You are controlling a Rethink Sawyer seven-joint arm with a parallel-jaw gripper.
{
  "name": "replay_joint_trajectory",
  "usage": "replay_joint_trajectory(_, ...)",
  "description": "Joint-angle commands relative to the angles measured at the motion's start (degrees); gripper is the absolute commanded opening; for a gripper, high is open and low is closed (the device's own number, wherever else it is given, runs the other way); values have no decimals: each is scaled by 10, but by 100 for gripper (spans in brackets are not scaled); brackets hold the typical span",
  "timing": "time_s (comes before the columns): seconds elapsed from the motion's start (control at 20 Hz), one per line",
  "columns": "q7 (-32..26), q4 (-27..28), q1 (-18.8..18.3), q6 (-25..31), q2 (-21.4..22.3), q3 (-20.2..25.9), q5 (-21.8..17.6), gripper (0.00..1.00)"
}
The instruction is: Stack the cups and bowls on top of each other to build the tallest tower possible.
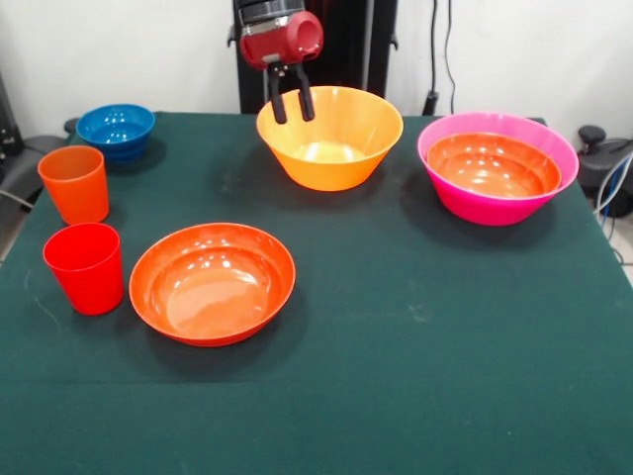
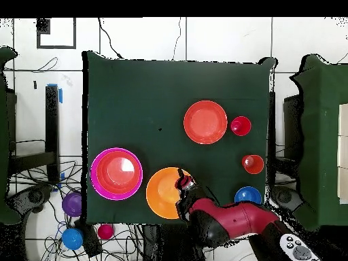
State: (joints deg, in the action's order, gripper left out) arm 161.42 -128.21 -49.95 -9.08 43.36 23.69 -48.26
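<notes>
My gripper (image 1: pixel 291 109) is open and empty, hanging over the left rear rim of the yellow-orange bowl (image 1: pixel 331 148); in the overhead view the gripper (image 2: pixel 182 181) is at that bowl's (image 2: pixel 162 194) right edge. The tower is a large pink bowl (image 1: pixel 495 210) with a red-orange bowl (image 1: pixel 492 166) nested inside, at the right; it also shows in the overhead view (image 2: pixel 96 174). A second shallow red-orange bowl (image 1: pixel 213 282) sits front left. An orange cup (image 1: pixel 74 183) and a red cup (image 1: pixel 86 267) stand upright at the left edge. A blue bowl (image 1: pixel 116 129) sits at the far left corner.
In the overhead view a purple bowl (image 2: pixel 71 203), a blue bowl (image 2: pixel 71 238) and a small pink-red bowl (image 2: pixel 105 232) lie off the table among cables. The green cloth (image 1: pixel 415 336) is bare at the front right.
</notes>
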Motion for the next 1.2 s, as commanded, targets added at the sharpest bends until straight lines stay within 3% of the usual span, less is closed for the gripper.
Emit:
replay_joint_trajectory(0.05,-78,-11,-38,115,16,81,-19,100)
replay_joint_trajectory(0.25,-82,-69,-66,136,81,111,5,100)
replay_joint_trajectory(0.6,-81,-54,-77,141,61,110,-30,100)
replay_joint_trajectory(0.9,-32,-14,-1,73,14,19,-74,100)
replay_joint_trajectory(1.2,-5,28,51,27,-34,-22,-63,100)
